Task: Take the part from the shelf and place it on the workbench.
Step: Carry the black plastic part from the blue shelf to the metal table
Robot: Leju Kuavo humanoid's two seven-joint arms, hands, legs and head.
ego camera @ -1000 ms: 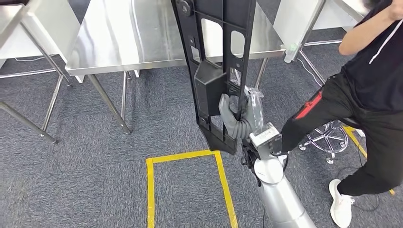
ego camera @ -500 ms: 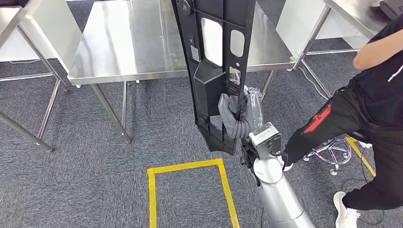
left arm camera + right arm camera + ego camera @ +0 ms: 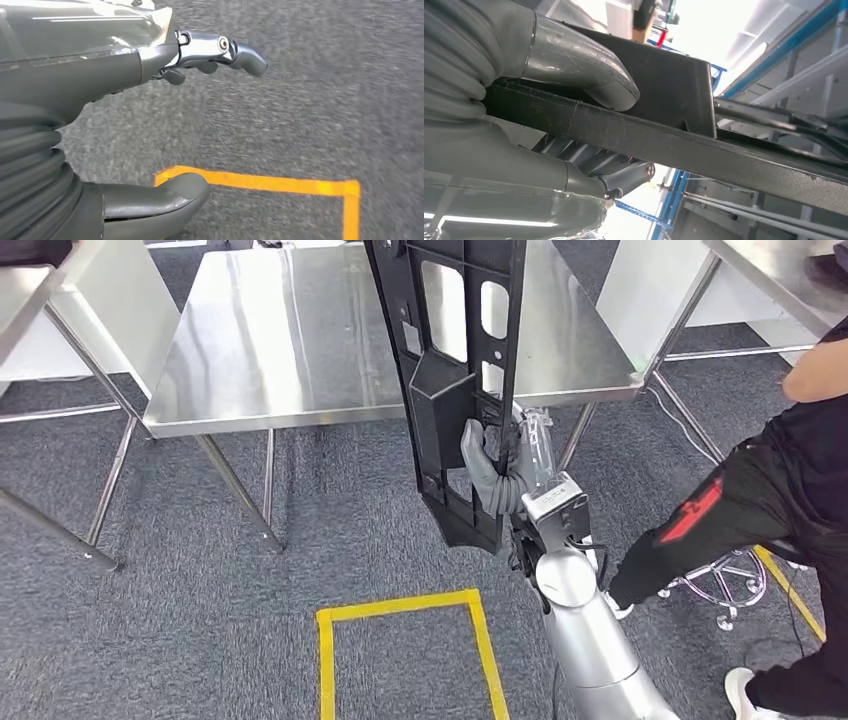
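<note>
A long black plastic frame part with cut-out windows stands upright in front of me, reaching past the top of the head view. My right hand grips its right edge, thumb on one face and fingers on the other; the right wrist view shows the thumb pressed on the black part. Behind the part lies the steel workbench. My left hand hangs over the grey carpet, holding nothing, fingers apart.
A person in black clothes sits at the right on a wheeled stool. More steel tables stand at the left and the far right. A yellow tape rectangle marks the carpet.
The camera has moved forward: the workbench sits larger and nearer, the yellow rectangle lower. The person has shifted right. My right hand keeps the same grip on the part.
</note>
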